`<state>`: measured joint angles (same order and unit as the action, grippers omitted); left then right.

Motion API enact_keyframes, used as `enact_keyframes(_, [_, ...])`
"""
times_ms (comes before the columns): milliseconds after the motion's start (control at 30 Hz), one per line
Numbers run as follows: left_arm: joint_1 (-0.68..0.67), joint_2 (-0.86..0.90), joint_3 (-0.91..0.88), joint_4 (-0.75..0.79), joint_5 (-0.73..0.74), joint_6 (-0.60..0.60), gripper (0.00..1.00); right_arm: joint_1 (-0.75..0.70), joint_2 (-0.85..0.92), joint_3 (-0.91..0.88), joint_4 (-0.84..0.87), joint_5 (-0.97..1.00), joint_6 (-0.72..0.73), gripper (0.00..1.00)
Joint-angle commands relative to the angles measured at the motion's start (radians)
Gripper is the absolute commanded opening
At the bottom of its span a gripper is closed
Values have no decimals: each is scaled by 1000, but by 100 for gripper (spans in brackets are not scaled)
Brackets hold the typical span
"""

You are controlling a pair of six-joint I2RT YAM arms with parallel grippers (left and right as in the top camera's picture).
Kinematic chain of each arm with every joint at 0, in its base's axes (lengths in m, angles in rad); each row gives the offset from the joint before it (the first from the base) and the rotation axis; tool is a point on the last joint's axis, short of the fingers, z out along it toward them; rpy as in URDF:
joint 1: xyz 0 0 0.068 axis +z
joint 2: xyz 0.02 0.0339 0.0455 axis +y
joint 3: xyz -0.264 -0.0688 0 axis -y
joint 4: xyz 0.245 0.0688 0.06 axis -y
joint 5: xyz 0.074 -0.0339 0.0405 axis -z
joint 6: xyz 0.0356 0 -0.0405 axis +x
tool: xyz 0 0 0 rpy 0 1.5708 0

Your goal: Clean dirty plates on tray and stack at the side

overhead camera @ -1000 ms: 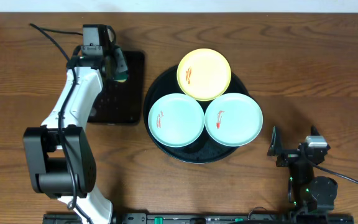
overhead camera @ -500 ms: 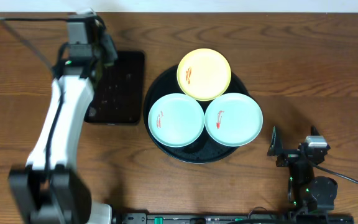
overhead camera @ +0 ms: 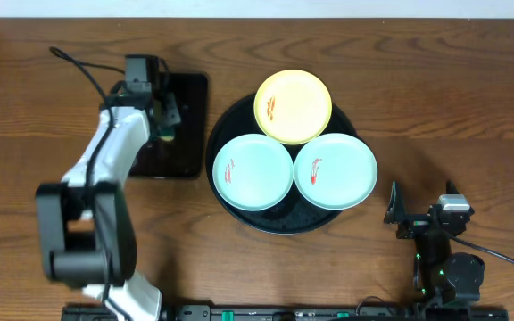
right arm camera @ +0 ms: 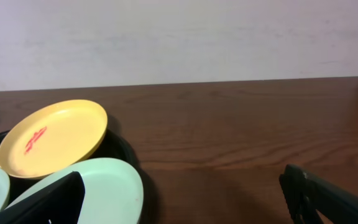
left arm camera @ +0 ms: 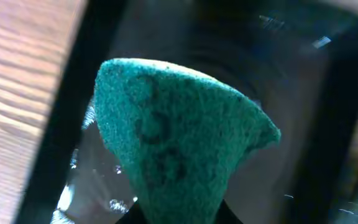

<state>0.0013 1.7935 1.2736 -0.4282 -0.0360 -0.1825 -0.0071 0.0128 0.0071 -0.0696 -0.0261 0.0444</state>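
Left gripper [overhead camera: 166, 114] clamps teal wavy sponge [left arm camera: 179, 137] over rectangular black tray [overhead camera: 190, 98]; smeared plates [overhead camera: 253, 172] on round black tray [overhead camera: 270, 223] just right. Right gripper [right arm camera: 182, 196] agape.

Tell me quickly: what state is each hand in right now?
Left hand: closed on the teal sponge, over the rectangular black tray.
Right hand: open, holding nothing.

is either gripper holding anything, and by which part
The left gripper holds the teal sponge, pinched at one narrowed end; the right gripper is open and holds nothing.
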Motion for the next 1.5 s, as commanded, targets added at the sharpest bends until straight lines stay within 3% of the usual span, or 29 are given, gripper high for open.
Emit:
enact_keyframes(0, [-24,-270,61,6,74,-9,7,-12,-3,-2,-3,-1,10,99])
enact_keyframes(200, [-97,-530,61,-119,160,-156,8,-12,-3,-2,-3,-1,10,99])
enact_keyframes(333, [-173,-549,55,-244,159,-265,7,-12,-3,-2,-3,-1,10,99])
enact_keyframes(467, [-266,-472,12,-310,160,-343,8,-12,-3,-2,-3,-1,10,99])
enact_keyframes(600, [-374,-332,-47,-279,156,-449,8,-12,-3,-2,-3,-1,10,99])
enact_keyframes(733, [-457,-169,-51,-246,97,-480,8,-12,-3,-2,-3,-1,10,99])
enact_keyframes(867, [-495,-35,-51,-215,19,-600,7,-12,-3,-2,-3,-1,10,99])
enact_keyframes(1133, [-513,99,-51,-195,21,-642,8,-12,-3,-2,-3,-1,10,99])
enact_keyframes(1200, [-513,101,-51,-195,22,-642,16,-12,-3,-2,-3,-1,10,99])
enact_keyframes(1233, [-513,101,-50,-195,29,-642,26,-12,-3,-2,-3,-1,10,99])
enact_keyframes(1267, [-513,101,-50,-194,33,-642,42,-12,-3,-2,-3,-1,10,99])
enact_keyframes(1300, [-513,101,-50,-192,41,-642,50,-12,-3,-2,-3,-1,10,99])
enact_keyframes(1467, [-513,99,-44,-187,99,-600,54,-12,-3,-2,-3,-1,10,99])
